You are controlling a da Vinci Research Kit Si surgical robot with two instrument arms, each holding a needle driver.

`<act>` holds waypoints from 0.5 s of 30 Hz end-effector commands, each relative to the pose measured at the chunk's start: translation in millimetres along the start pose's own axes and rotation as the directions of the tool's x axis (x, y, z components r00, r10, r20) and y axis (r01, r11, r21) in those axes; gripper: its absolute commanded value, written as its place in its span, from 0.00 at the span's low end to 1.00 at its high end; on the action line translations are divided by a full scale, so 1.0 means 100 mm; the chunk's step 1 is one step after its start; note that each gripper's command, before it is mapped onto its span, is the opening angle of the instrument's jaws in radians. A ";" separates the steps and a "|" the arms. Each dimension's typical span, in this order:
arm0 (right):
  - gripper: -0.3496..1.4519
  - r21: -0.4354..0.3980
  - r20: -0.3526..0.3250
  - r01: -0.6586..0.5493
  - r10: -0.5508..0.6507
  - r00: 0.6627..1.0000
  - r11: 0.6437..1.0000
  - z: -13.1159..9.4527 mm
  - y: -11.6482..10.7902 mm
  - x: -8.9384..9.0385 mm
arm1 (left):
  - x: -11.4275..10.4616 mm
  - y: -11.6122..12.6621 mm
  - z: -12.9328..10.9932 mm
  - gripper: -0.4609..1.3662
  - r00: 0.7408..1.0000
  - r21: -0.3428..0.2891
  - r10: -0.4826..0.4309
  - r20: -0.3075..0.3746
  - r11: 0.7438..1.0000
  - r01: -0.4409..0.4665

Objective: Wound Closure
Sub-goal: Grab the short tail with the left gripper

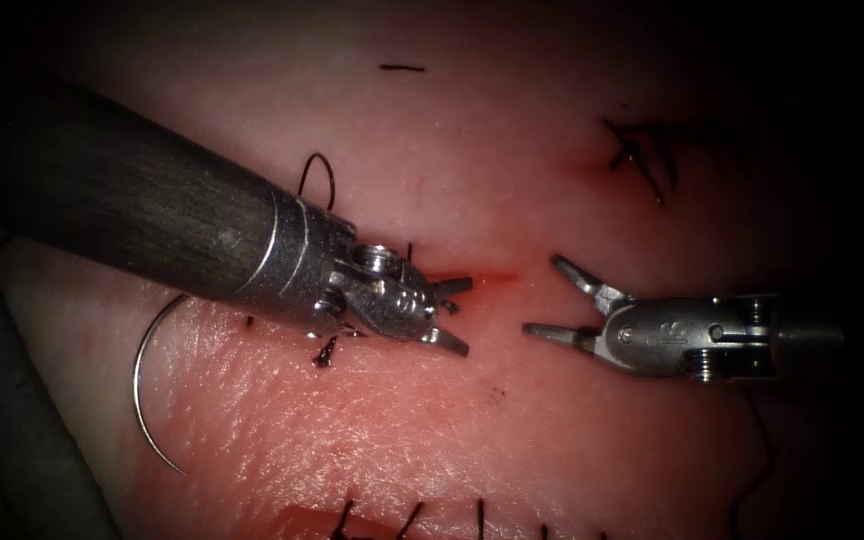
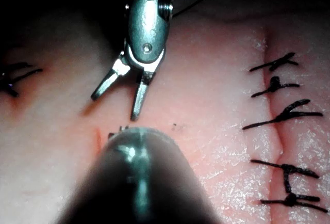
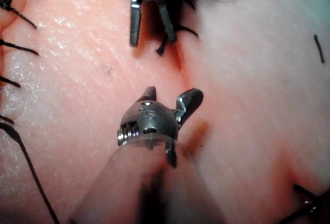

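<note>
Endoscope view: both tools empty, fingers [image 1: 452, 286] apart, needle [image 1: 144, 385] loose on tissue [image 1: 372, 420]

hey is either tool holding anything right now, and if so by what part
Nothing is held. The left gripper and the right gripper are both open over the cut. The needle lies free on the tissue, left of the cut.
</note>
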 end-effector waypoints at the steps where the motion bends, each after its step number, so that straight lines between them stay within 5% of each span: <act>1: 0.69 0.002 0.000 0.000 0.000 1.000 1.000 -0.001 -0.001 0.000 | -0.005 -0.001 0.005 0.41 1.000 -0.005 -0.001 0.005 1.000 0.001; 15: 0.70 0.001 -0.001 0.001 -0.001 1.000 1.000 -0.004 -0.005 0.002 | -0.016 -0.001 0.025 0.34 0.998 -0.022 -0.010 0.063 1.000 0.012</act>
